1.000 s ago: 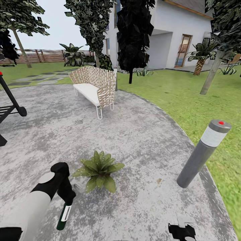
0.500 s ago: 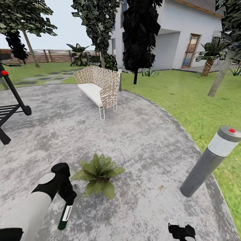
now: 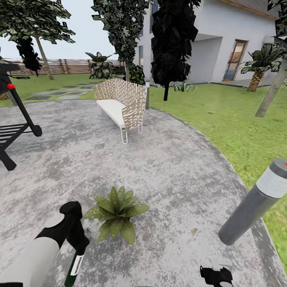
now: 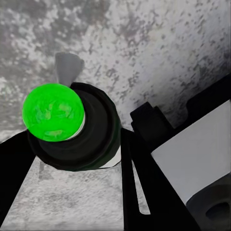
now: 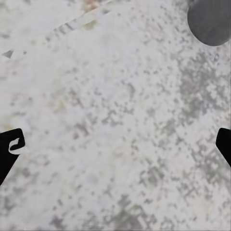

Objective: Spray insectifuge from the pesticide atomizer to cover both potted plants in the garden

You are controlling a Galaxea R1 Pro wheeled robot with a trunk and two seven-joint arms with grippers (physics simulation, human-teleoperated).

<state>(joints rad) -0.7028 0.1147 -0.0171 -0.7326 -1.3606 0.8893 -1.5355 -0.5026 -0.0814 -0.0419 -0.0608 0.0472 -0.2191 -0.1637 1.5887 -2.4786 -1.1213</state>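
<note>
No lettering, brand, number or sign could be read. The white label on the pesticide atomizer [image 3: 74, 266], at seven o'clock in the head view, was too small and blurred to make out.

One dark-green spray bottle with a white label [image 3: 74, 268], one leafy green potted rosette [image 3: 116, 214], one woven wicker chair [image 3: 121, 105], one grey bollard lamp [image 3: 257, 202].

The right wrist view looks down on pale grey mottled stone paving [image 5: 115, 125], speckled with darker flecks and a few rusty-brown stains near one edge. The right hand [image 5: 115, 144] shows as two black fingertips [image 5: 9, 147] at opposite edges, spread wide apart with nothing between them. A dark grey rounded shape [image 5: 210, 21], too partial to identify, sits in one corner.
</note>
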